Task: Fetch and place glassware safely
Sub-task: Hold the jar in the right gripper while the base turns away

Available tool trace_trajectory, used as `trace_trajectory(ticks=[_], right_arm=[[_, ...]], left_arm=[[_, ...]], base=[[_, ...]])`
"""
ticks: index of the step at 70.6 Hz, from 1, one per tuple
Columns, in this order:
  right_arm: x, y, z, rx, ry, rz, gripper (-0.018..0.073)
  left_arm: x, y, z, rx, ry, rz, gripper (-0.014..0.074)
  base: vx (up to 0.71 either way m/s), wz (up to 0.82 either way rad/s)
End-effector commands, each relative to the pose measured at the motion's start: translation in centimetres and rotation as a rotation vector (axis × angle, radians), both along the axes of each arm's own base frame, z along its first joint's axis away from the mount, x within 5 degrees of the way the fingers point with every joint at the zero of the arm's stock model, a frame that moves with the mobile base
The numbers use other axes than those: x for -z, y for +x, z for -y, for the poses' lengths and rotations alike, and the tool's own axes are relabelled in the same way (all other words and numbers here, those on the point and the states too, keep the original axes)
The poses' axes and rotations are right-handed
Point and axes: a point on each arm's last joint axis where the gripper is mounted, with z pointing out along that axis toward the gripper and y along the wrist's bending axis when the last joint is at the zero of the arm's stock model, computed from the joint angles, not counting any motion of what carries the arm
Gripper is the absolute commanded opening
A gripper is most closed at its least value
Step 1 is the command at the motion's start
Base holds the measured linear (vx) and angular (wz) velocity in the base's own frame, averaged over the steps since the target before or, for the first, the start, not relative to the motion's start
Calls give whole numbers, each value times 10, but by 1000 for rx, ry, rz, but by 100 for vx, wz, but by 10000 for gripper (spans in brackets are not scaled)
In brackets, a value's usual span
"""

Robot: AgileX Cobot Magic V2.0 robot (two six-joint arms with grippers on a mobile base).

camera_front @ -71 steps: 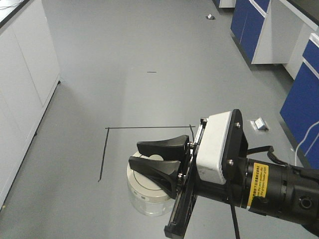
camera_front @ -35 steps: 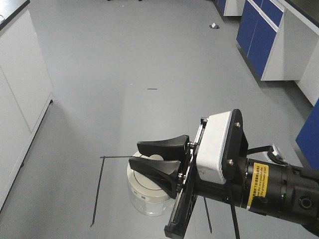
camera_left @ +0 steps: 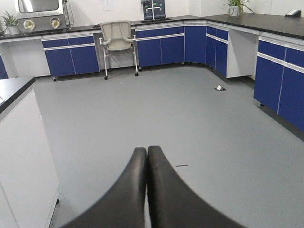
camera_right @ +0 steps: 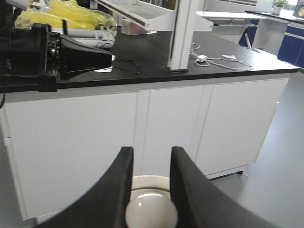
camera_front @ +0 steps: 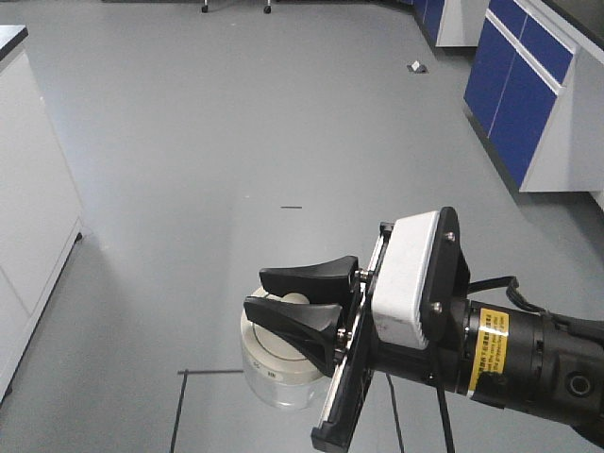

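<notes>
Two black fingers (camera_front: 311, 272) of the right gripper (camera_front: 255, 291), narrowly parted, pinch the central knob (camera_right: 151, 212) of the cream-white lid (camera_front: 283, 354). That lid caps the glass jar (camera_front: 269, 389), which hangs upright, axis vertical, above the grey floor (camera_front: 189, 142). Its contents cannot be made out. The left gripper (camera_left: 147, 152) is clenched on nothing, its fingers touching.

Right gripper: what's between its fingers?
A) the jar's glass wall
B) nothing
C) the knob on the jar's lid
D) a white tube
C: in the right wrist view the right gripper's black fingers sit either side of the round knob on the cream-white round lid of the small squat clear glass jar, whose glass body is below the fingers.
</notes>
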Motion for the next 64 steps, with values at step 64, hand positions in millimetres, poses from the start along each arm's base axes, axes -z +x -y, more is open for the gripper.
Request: trace_trajectory(ticks=[64], right_arm=[[-22,-4,-1,-30,105,44,-3]], left_arm=[[-16,1,1,10,-16,96,-7]], base=[[53,1]])
